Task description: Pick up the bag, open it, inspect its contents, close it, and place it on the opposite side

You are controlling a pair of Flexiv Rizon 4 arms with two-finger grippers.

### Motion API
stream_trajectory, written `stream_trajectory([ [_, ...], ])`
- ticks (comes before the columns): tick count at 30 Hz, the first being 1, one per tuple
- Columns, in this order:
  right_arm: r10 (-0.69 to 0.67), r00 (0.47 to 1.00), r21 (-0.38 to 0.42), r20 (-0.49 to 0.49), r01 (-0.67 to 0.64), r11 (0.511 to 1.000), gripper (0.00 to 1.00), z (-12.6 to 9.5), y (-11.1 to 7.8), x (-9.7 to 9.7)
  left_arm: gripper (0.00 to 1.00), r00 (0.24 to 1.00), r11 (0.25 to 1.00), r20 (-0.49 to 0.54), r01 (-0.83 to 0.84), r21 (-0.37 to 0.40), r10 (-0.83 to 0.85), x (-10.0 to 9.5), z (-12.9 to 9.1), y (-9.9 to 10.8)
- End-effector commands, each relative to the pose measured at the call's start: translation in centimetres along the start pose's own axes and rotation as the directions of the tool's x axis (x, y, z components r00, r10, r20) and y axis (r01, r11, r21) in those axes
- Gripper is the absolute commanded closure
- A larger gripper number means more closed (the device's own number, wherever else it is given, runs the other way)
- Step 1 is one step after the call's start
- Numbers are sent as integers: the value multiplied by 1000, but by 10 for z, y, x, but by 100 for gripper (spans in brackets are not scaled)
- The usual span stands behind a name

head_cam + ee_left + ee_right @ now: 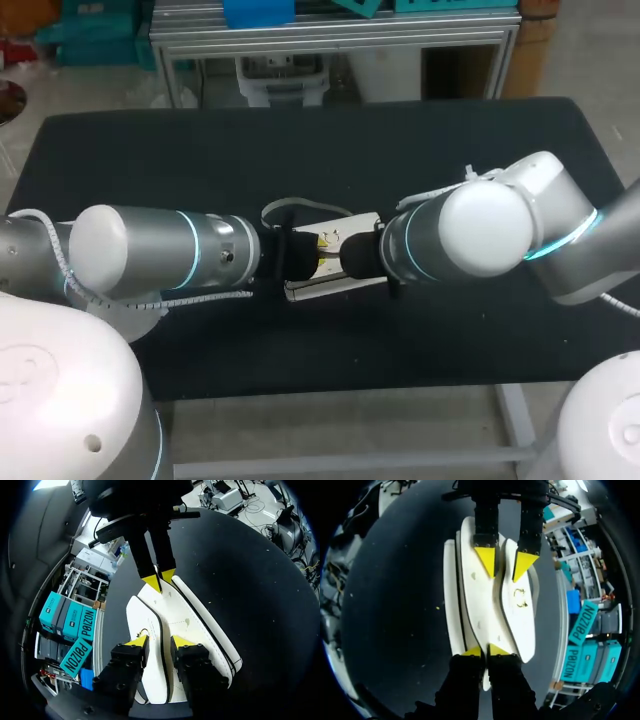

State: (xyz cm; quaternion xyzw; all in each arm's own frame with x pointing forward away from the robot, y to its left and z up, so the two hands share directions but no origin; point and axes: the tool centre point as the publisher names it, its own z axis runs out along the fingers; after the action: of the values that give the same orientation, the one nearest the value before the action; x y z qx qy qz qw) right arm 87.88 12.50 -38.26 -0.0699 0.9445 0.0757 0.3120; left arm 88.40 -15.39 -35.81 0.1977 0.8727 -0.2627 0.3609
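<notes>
A flat white bag point(330, 286) with black trim lies on the black table, midway between my two arms. My left gripper point(160, 642) stands open at one end of it, its yellow tips on either side of the bag's black-edged flap point(162, 630), with small gaps showing. My right gripper point(486, 651) is shut on the opposite end of the bag point(480, 600), pinching its edge. In each wrist view the other gripper shows across the bag: the right gripper point(160, 578) pinched shut, the left gripper point(505, 562) with its tips apart.
The bag's thin handle loop point(300, 207) lies on the far side of the bag. The black table point(450, 330) stretches wide around it on all sides. Both forearms meet over the table's middle.
</notes>
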Motion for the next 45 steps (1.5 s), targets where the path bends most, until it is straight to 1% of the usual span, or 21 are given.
stream_trajectory([
  [1, 2, 944, -10, 329, 1, 1000, 100, 2, -4, 4, 31, 1000, 988, 14, 0, 155, -3, -2, -6, 4],
  [3, 2, 944, -10, 329, 1, 1000, 100, 2, -4, 4, 44, 1000, 987, 16, 2, 159, -4, -6, -5, 4],
  [4, 2, 944, -10, 329, 1, 1000, 100, 2, -4, 4, 47, 1000, 987, 18, 3, 160, -6, -7, -5, 3],
  [6, 2, 944, -10, 329, 1, 1000, 100, 2, -4, 4, 57, 1000, 987, 19, 10, 162, -14, -9, -4, 3],
  [9, 2, 944, -10, 329, 1, 1000, 100, 2, -4, 4, 65, 1000, 986, 10, 19, 167, -21, -10, 0, 3],
  [11, 2, 944, -10, 329, 1, 1000, 100, 2, -4, 4, 67, 1000, 986, 3, 23, 166, -24, -10, 5, 2],
  [12, 2, 944, -10, 329, 1, 1000, 100, 2, -4, 4, 74, 1000, 986, 0, 26, 163, -26, -10, 7, 2],
  [15, 2, 944, -10, 329, 1, 1000, 100, 2, -4, 4, 100, 999, 988, -8, 35, 154, -34, -10, 12, 4],
  [20, 2, 944, -10, 329, 1, 1000, 100, 2, -4, 4, 100, 1000, 989, -14, 29, 146, -27, -7, 8, 7],
  [24, 2, 944, -10, 329, 1, 1000, 100, 2, -4, 4, 100, 999, 990, -29, 17, 138, -13, 1, 2, 13],
  [27, 2, 944, -10, 329, 1, 1000, 100, 2, -4, 4, 100, 999, 991, -34, 13, 131, -9, 5, 1, 15],
  [31, 2, 944, -10, 329, 1, 1000, 100, 2, -4, 4, 100, 999, 989, -41, 24, 144, -18, 5, 0, 16],
  [36, 2, 944, -10, 329, 1, 1000, 100, 2, -4, 4, 100, 999, 988, -46, 32, 154, -25, 2, 5, 10],
  [37, 2, 944, -10, 329, 1, 1000, 100, 2, -4, 4, 77, 999, 988, -46, 31, 153, -24, 2, 7, 8],
  [38, 2, 944, -10, 329, 1, 1000, 100, 2, -4, 4, 57, 999, 988, -47, 30, 154, -23, 2, 7, 7],
  [39, 2, 944, -10, 329, 1, 1000, 100, 2, -4, 4, 32, 999, 987, -47, 29, 156, -22, 2, 6, 5],
  [40, 2, 944, -10, 329, 1, 1000, 100, 2, -4, 4, 13, 999, 987, -45, 28, 157, -21, 1, 5, 5],
  [41, 2, 944, -10, 329, 1, 1000, 100, 2, -4, 4, 0, 999, 987, -41, 29, 160, -23, 1, 3, 4],
  [45, 2, 944, -10, 329, 1, 1000, 100, 2, -4, 4, 0, 999, 985, -26, 47, 166, -43, -4, -7, 4],
])
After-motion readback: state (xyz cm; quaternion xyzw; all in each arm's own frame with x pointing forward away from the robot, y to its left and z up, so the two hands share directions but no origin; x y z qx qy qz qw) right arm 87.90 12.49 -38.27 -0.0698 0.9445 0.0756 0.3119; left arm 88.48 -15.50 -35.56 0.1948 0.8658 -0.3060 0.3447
